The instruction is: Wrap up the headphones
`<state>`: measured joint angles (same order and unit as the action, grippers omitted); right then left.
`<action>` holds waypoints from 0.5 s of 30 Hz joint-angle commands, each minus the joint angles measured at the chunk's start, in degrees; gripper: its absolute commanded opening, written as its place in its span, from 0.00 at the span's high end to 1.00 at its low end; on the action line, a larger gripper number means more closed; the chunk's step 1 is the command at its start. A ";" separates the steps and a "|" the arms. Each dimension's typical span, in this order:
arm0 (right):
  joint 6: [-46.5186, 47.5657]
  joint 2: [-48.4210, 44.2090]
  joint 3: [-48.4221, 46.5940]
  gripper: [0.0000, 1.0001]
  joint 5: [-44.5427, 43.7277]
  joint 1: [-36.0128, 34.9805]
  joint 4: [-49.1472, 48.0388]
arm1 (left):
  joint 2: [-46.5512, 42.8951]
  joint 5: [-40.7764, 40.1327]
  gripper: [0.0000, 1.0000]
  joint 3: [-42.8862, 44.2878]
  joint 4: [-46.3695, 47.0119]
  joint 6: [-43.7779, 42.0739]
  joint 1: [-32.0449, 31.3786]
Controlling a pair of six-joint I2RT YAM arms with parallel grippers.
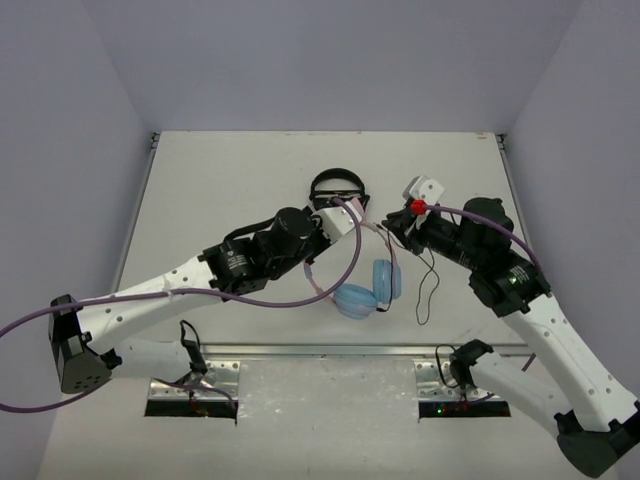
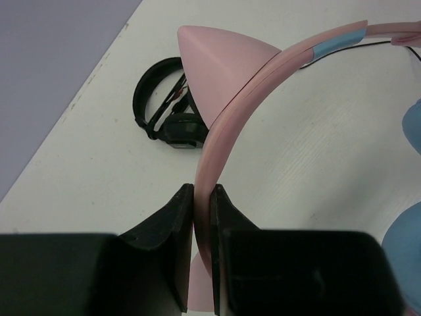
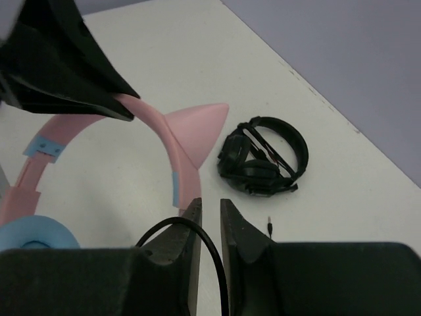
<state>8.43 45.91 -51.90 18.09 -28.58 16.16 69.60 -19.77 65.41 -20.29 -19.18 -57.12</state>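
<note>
The headphones have light blue earcups, which hang in the air between my arms. My left gripper is shut on the pink headband just below one of its small ears and holds it raised. The left gripper shows edge-on in the left wrist view. My right gripper is beside the headband. In the right wrist view the gripper is nearly closed, with the thin dark cable running between its jaws. The cable hangs down to the table, and its plug lies there.
All-black headphones lie folded on the table just beyond both grippers, and also show in the left wrist view and the right wrist view. The white table is walled by purple panels at the left, right and back.
</note>
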 commanded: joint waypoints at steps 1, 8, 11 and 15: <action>-0.43 2.16 -4.26 0.81 -9.62 0.28 -3.33 | -3.16 4.65 1.00 -0.63 2.37 -1.03 -2.11; 0.37 6.64 -6.37 0.94 -10.27 0.19 -1.05 | -4.39 8.60 1.00 -0.81 1.40 -1.21 -2.55; -0.51 6.82 -5.41 0.96 -9.91 0.10 -2.01 | -4.30 8.60 1.00 -0.54 1.31 -0.77 -2.64; -1.04 9.01 -6.80 0.94 -10.44 0.19 0.00 | -4.30 10.54 1.00 0.51 0.78 -0.42 -2.73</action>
<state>8.32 53.54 -55.20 10.46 -28.62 18.65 66.94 -15.16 63.75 -20.86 -19.84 -58.48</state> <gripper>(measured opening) 0.058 0.101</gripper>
